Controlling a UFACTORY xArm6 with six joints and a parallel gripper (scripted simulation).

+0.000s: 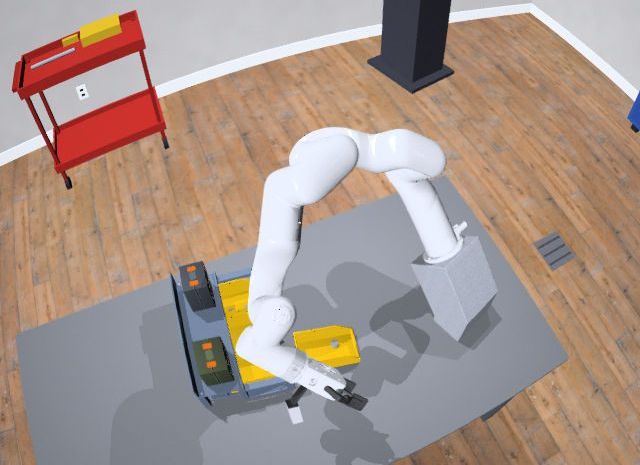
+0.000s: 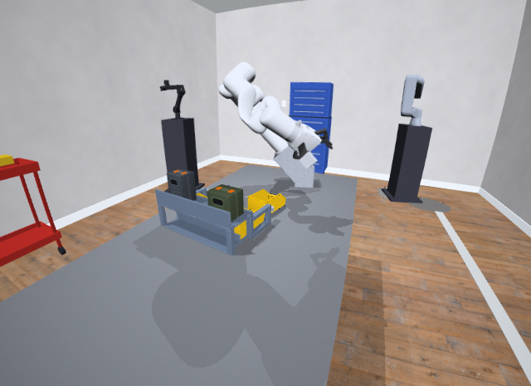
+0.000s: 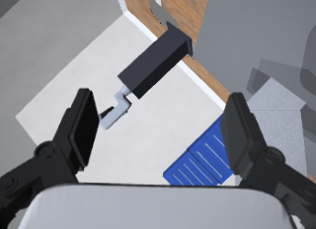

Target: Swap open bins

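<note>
A grey-blue shelf [image 1: 217, 341] stands on the grey table, also in the exterior view [image 2: 214, 219]. It holds yellow open bins [image 1: 235, 295], partly hidden behind my arm; I cannot tell which one is empty. Another yellow open bin [image 1: 326, 344] stands on the table just in front of the shelf, with a small grey part inside, and it also shows in the exterior view [image 2: 268, 200]. My gripper [image 1: 351, 395] [image 2: 314, 144] is open and empty, raised well above the table and tilted upward. In the wrist view its fingers stand wide apart with nothing between them.
A dark grey box [image 1: 196, 286] and a green box [image 1: 211, 361] sit on the shelf's top board. My arm's grey base block [image 1: 454, 289] stands at the table's right. A small white block [image 1: 294, 413] seen by the shelf's near corner in the top view is part of my gripper.
</note>
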